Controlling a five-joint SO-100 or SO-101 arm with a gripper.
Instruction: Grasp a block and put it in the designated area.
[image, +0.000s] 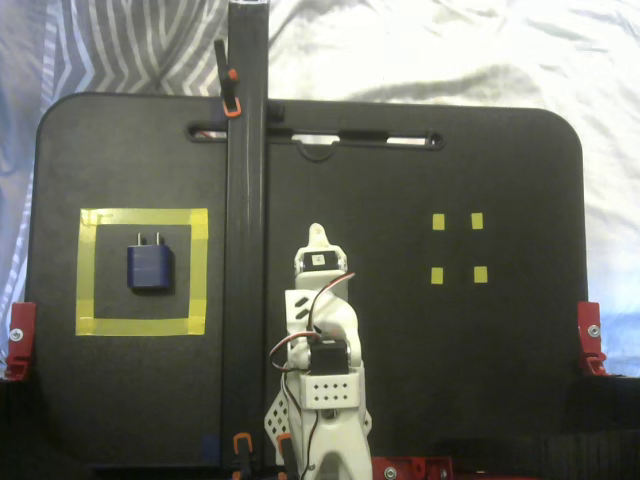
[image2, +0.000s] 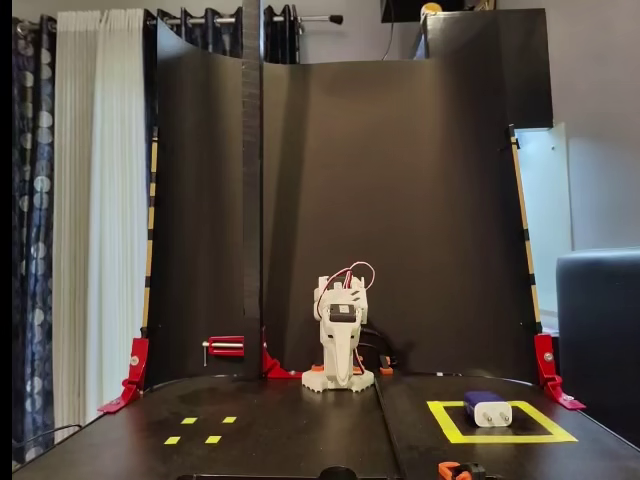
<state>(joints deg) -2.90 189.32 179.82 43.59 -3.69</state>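
Lying flat inside the designated area (image: 142, 271), the navy block (image: 150, 267) is resting on the black centre of the yellow tape square, its two metal prongs pointing toward the top edge of the overhead-looking fixed view. In the front fixed view you are seeing the same block (image2: 486, 408) sitting in the tape outline (image2: 500, 421) at lower right, its pale end facing the camera. Your white arm is folding back over its own base near the middle of the black board (image: 450, 380), well apart from the block, and the gripper (image: 317, 238) is holding nothing. Its fingers are looking drawn together at the tip, though the front view (image2: 341, 356) is too small to confirm. No readable writing is showing.
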